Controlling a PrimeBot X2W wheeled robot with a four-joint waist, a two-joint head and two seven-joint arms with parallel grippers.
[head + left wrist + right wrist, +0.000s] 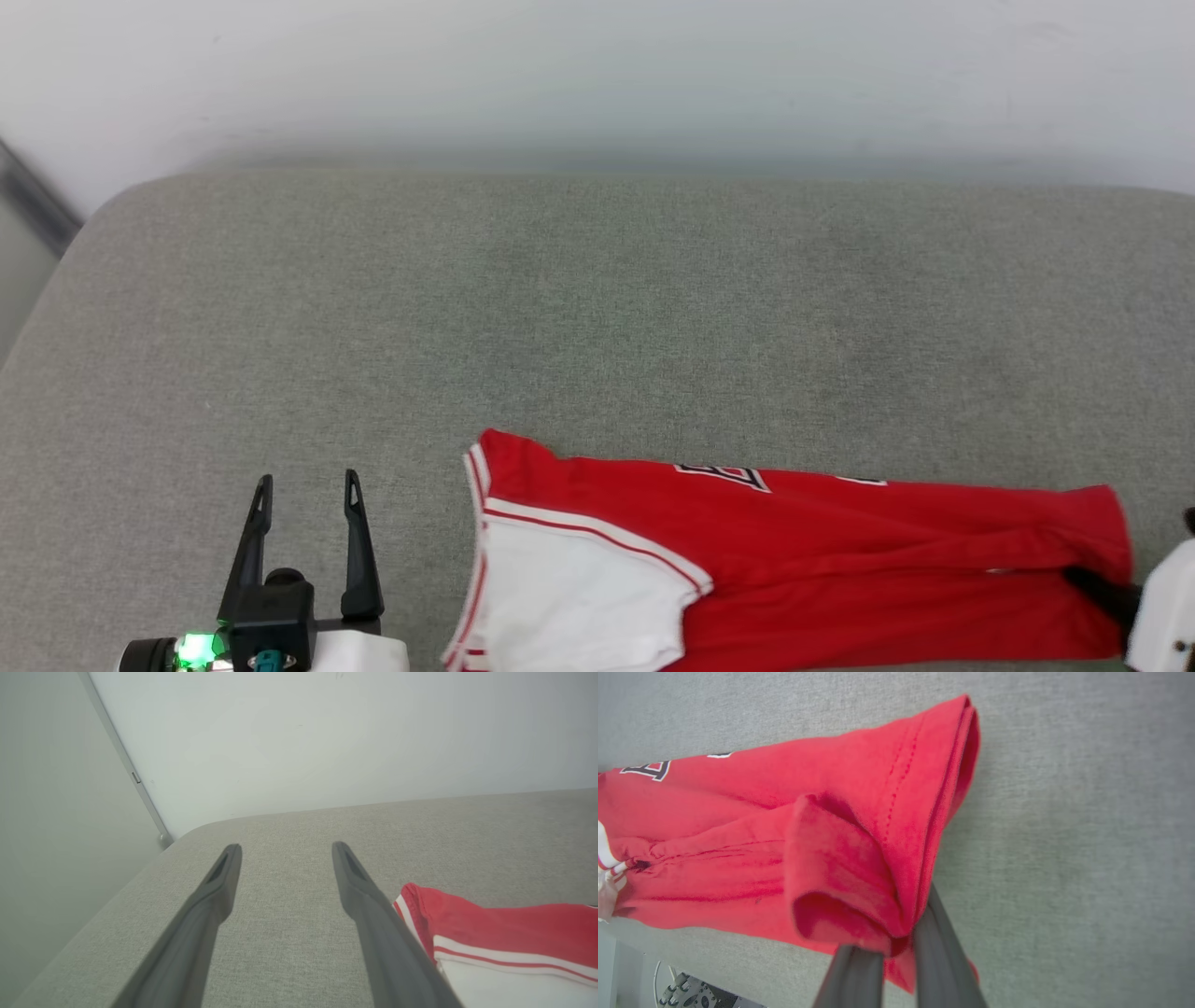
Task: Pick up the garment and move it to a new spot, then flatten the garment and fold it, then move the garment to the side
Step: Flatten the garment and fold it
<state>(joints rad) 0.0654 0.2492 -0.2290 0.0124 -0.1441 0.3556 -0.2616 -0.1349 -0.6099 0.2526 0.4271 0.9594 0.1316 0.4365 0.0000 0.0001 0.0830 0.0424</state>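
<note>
- Garment [840, 560]: lay folded lengthwise on grey cushion [597, 308].
- Right gripper [899, 945]: pinched shut on its hem, likely for folding it over.
- Left gripper [309, 479]: stood wide, empty.

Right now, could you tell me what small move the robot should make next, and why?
Probably a short lift of the right gripper: it is shut on the red hem of the garment, the rest lies on the grey cushion, and the left gripper stands open beside the sleeve end, holding nothing.
</note>
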